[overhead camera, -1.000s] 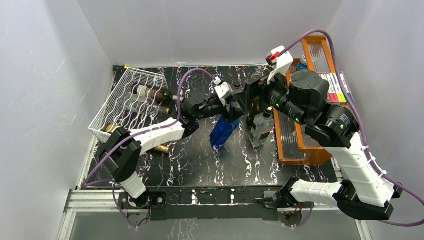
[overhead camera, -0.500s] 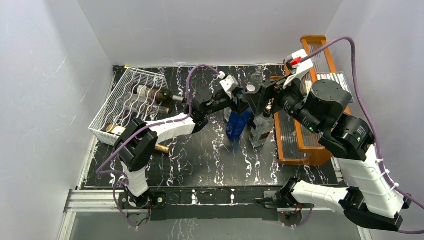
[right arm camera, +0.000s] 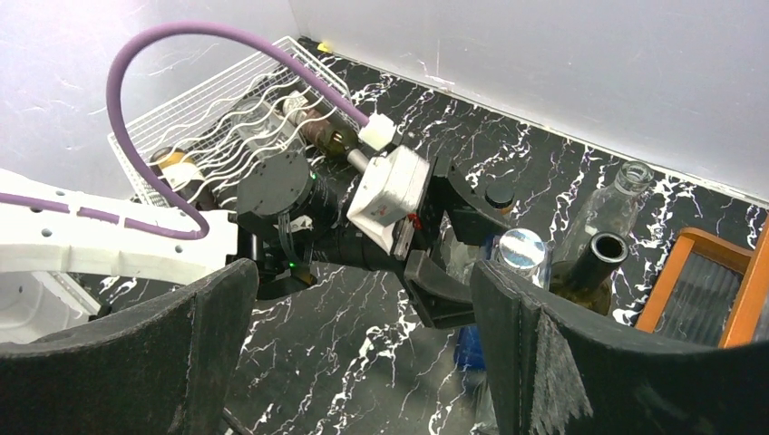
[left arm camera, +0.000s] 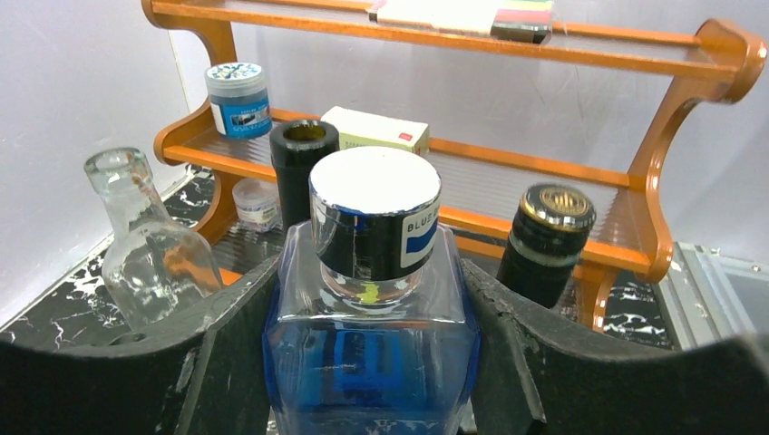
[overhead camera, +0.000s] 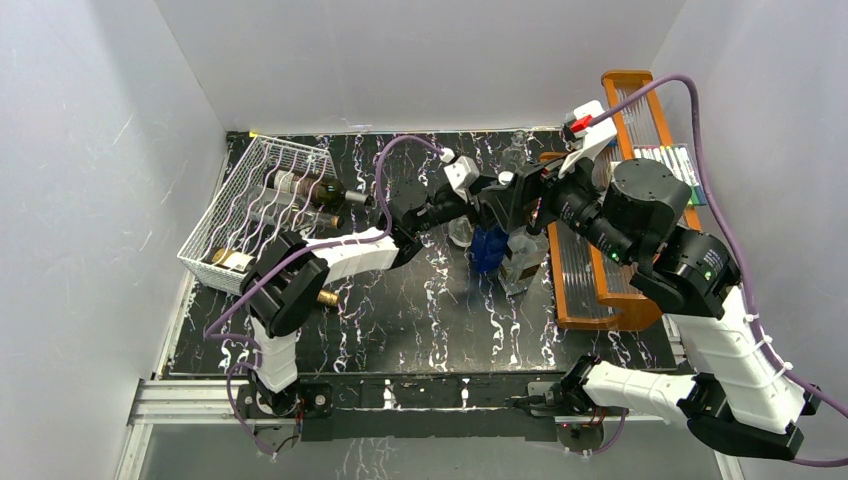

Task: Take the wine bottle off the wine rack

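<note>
Black marbled table (overhead camera: pixel 400 310) fills the overhead view. At its far left sits the white wire wine rack (overhead camera: pixel 250 205), with dark bottles (overhead camera: pixel 315 188) lying in it. Well apart from the rack, near the orange shelf (overhead camera: pixel 600 290), the blue bottle (overhead camera: pixel 487 250) stands upright under the left gripper (overhead camera: pixel 487 218), another bottle (overhead camera: pixel 522 265) just beside it. Whether its base touches the table I cannot tell.

From the left wrist, both black fingers (left arm camera: pixel 227 362) press the square blue shoulders, so the jaws are clamped on the blue bottle. Its silver cap (left arm camera: pixel 374 181) faces the camera. An open-necked dark bottle (left arm camera: pixel 304 163) and a gold-capped dark bottle (left arm camera: pixel 549 240) stand behind.

From the right wrist, the right gripper (right arm camera: pixel 358 281) hangs above the left gripper, jaws spread wide, holding nothing
</note>
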Motion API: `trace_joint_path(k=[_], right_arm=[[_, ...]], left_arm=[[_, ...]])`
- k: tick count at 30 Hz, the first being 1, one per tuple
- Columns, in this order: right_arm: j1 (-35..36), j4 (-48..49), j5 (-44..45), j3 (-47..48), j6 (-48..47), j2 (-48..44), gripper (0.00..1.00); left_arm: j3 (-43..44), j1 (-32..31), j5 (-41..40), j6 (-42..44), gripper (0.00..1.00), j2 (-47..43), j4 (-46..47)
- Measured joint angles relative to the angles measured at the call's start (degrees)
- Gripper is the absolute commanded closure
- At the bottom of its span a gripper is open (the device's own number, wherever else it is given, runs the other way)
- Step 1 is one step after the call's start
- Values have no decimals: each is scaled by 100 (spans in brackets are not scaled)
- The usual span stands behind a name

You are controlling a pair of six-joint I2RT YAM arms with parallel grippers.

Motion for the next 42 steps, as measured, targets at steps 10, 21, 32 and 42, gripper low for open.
trace_joint_path(k=[10, 21, 32, 42], right_arm=[[0, 22, -140, 0, 7, 83, 2], [0, 72, -282, 0, 103, 151, 2], [0, 70, -302, 0, 111, 166, 2], [0, 70, -302, 0, 107, 192, 2]], left_arm=[[-562, 0, 127, 175, 96, -208, 485], [-741, -2, -76, 138, 47, -240, 719], [-765, 0, -173, 162, 5, -254, 758], [-765, 0, -153, 192, 2, -426, 647]])
